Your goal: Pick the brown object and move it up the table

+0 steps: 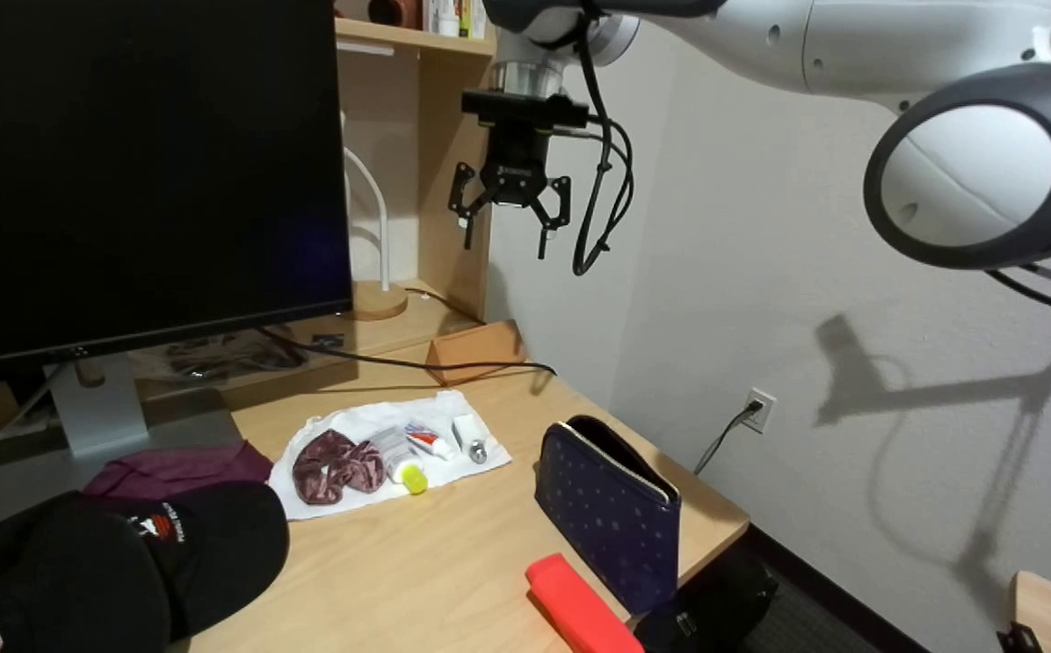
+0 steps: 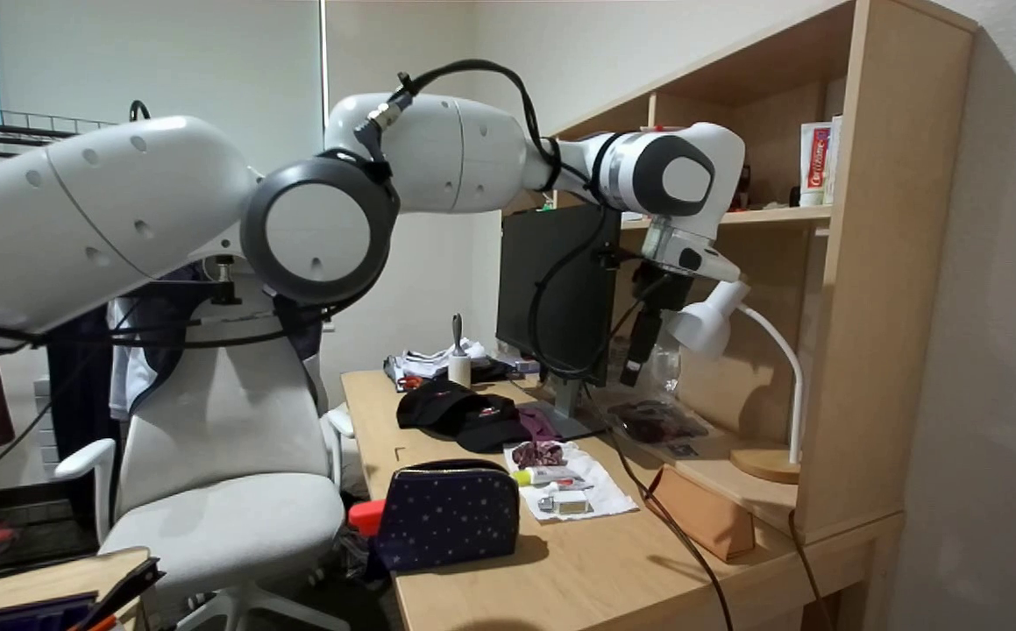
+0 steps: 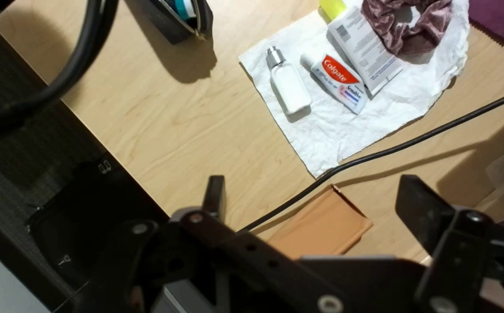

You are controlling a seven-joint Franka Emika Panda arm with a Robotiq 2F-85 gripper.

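Observation:
The brown object is a low tan-brown folded piece (image 1: pixel 478 352) at the back corner of the pale-wood table (image 1: pixel 416 571). It also shows in an exterior view (image 2: pixel 702 513) beside the shelf unit. In the wrist view the brown object (image 3: pixel 321 224) appears between the two fingers, its near end hidden by the gripper body. My gripper (image 1: pixel 505 243) is open and empty, high above the table; it also shows in an exterior view (image 2: pixel 630 372). The fingers (image 3: pixel 310 189) are apart and touch nothing.
A black cable (image 3: pixel 391 150) runs close along the brown object. White paper (image 3: pixel 356 139) with tubes, a bottle and a scrunchie lies near it. A dark blue pouch (image 1: pixel 607 508), red bar (image 1: pixel 579 603), monitor (image 1: pixel 144 172), lamp (image 2: pixel 792 377) and shelf (image 2: pixel 893 289) stand around.

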